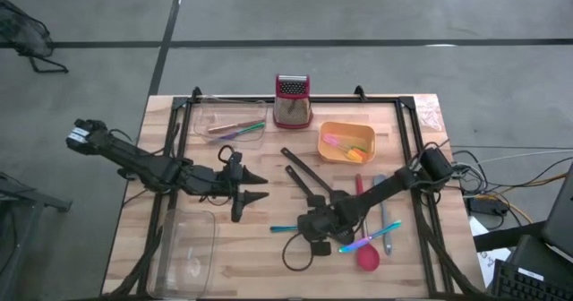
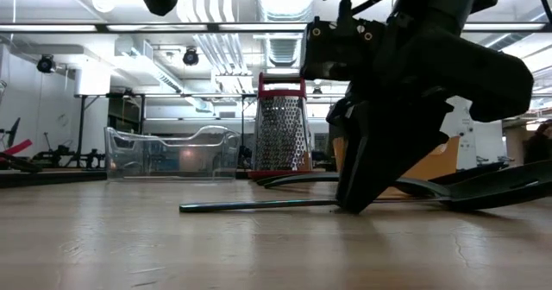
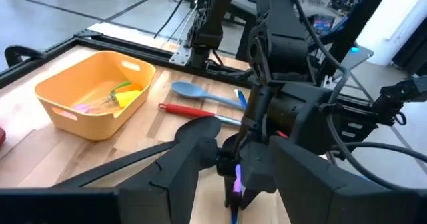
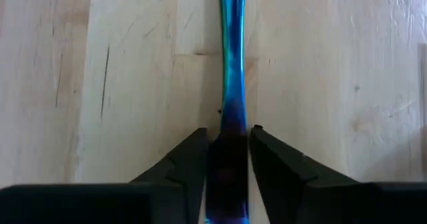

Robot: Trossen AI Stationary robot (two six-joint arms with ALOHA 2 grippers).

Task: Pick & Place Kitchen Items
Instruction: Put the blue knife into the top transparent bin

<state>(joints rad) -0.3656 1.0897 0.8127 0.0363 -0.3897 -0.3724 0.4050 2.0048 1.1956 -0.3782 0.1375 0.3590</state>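
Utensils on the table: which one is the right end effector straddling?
The iridescent blue-purple utensil, its slim handle between the right end effector fingers; the red spoon lies untouched beside it.

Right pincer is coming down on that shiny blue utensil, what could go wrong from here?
1. The iridescent blue utensil is thin and lies flat on the table; the right pincer straddles its handle, and the fingers may scrape the wood or slip off it.
2. The red spoon and another multicoloured utensil lie close by and may get nudged.
3. The left pincer waits nearby, so a lift toward it looks tight.
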